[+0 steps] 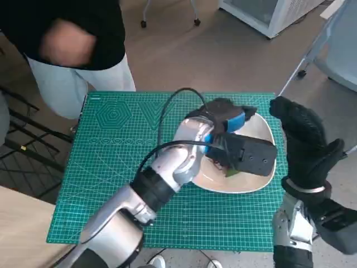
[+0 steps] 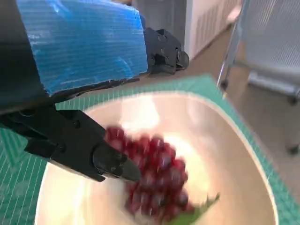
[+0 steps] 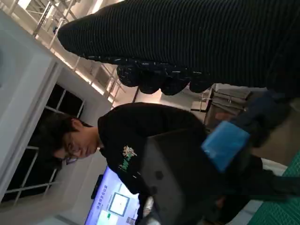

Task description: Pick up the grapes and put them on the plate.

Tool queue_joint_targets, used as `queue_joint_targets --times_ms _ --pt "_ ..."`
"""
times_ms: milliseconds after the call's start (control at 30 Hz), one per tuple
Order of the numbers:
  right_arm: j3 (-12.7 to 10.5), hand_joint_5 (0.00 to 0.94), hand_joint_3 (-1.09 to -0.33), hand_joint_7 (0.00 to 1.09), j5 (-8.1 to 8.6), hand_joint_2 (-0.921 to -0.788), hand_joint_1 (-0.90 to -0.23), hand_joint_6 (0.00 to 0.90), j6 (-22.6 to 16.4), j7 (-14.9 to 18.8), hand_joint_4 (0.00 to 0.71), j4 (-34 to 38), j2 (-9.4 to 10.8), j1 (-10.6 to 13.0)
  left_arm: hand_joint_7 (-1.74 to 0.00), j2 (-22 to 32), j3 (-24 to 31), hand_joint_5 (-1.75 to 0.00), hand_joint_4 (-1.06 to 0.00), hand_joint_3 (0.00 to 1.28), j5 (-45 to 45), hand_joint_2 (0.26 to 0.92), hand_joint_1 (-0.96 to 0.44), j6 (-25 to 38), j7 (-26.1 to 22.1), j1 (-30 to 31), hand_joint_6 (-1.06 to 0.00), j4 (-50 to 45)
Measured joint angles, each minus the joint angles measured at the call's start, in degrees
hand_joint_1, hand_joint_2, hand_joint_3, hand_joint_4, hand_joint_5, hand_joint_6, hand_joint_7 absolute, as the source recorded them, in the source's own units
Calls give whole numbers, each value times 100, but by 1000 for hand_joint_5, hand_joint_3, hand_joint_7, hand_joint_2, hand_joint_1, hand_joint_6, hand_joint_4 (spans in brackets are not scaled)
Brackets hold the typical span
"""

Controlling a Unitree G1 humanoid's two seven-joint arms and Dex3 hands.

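A bunch of dark red grapes [image 2: 154, 173] with a green leaf lies blurred inside the cream plate [image 2: 229, 154]. My left hand [image 2: 84, 47] hovers right over it, thumb tip beside the bunch, the other fingers [image 2: 164, 49] spread well away and nothing held. In the head view the left hand [image 1: 226, 120] covers the plate [image 1: 266, 129] at the right of the mat, with only a bit of the grapes [image 1: 222, 163] showing under the wrist. My gloved right hand [image 1: 304, 139] is raised beside the plate's right rim, holding nothing. The right hand [image 3: 187, 42] fills the top of the right wrist view.
The plate sits on a green cutting mat [image 1: 111, 156] covering the small table. A person [image 1: 72, 50] in a black top stands at the far left corner, also seen as a person [image 3: 136, 136] in the right wrist view. A white cabinet [image 1: 268, 14] and chair legs stand beyond.
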Motion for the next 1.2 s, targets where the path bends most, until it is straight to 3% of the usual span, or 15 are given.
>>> queue_joint_targets --times_ms 333,533,767,867,967,1033,1100,1200 --pt "67 0 -520 293 -1 -921 -456 147 27 -1 294 31 5 -38 -13 811 297 -12 -83 19 -77 907 -459 -361 271 855 -176 -1421" --pt "107 6 -526 299 -5 -921 -465 154 67 -17 305 24 12 -50 -27 1487 890 -16 -117 8 -361 904 -429 -610 361 1777 -220 -2578" --pt "135 7 -534 306 -8 -921 -467 160 118 -40 310 14 15 -60 -27 2055 1691 -15 -162 1 -775 887 -373 -480 314 2778 -261 -3607" --pt "158 8 -536 312 -8 -921 -471 166 163 -42 313 3 21 -70 -22 2219 2017 -12 -175 1 -1101 887 -371 -609 314 3063 -267 -3692" --pt "184 8 -537 316 -8 -921 -474 168 201 -43 313 -21 24 -76 -17 2342 2390 -10 -183 4 -1663 893 -396 -1130 340 3292 -269 -3490" --pt "189 7 -538 318 -7 -921 -473 168 211 -43 314 -35 23 -76 -17 2358 2627 -8 -155 91 -2093 901 -461 -1577 354 3380 -224 -3219" --pt "192 7 -539 320 -6 -921 -471 168 212 -43 314 -44 22 -77 -27 2294 2846 -7 -131 163 -2546 909 -496 -1990 328 3416 -190 -2904" --pt "200 6 -541 322 -5 -921 -471 166 212 -43 313 -49 22 -81 -40 2041 3153 -3 -134 167 -3225 916 -455 -2518 224 3425 -214 -2469"
